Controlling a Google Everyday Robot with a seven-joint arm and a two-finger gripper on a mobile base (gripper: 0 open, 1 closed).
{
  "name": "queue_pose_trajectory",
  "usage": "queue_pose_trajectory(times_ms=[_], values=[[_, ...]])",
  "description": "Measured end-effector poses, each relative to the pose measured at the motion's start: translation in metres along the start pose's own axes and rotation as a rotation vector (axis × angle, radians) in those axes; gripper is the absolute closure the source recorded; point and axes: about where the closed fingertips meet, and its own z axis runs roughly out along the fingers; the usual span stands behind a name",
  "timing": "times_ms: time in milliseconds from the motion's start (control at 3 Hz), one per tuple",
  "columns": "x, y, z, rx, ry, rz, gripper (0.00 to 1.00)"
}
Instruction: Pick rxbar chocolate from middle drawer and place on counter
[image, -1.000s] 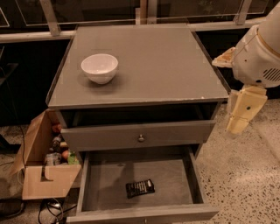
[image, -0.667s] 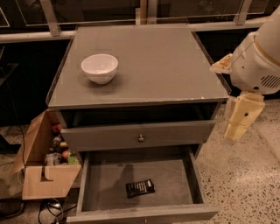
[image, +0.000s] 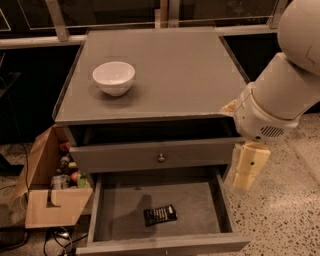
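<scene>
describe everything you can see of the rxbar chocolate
The rxbar chocolate is a small flat black wrapped bar with faint pale print, lying flat and slightly skewed on the grey floor of the open middle drawer, near its front centre. Nothing else touches it. The claw hangs outside the drawer's side wall, apart from it.

One bar (image: 160, 215), one bowl (image: 114, 77), one box (image: 50, 205), one pincer (image: 248, 167) beside drawer (image: 125, 207).

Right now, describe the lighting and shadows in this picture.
Camera view: dim, warm light; the bowl throws a soft shadow on the counter; the bar lies dark on the shadowed drawer floor; the gripper, right of the drawer, catches more light.
</scene>
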Motion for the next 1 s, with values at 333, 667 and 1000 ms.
queue_pose_trajectory(times_ms=[333,667,1000], values=[[-0.002,0.007,0.006,-0.003,-0.006,0.006,0.0],[-0.019,0.007,0.074,-0.028,-0.071,0.042,0.0],[-0.019,0.01,0.074,-0.024,-0.079,0.05,0.0]])
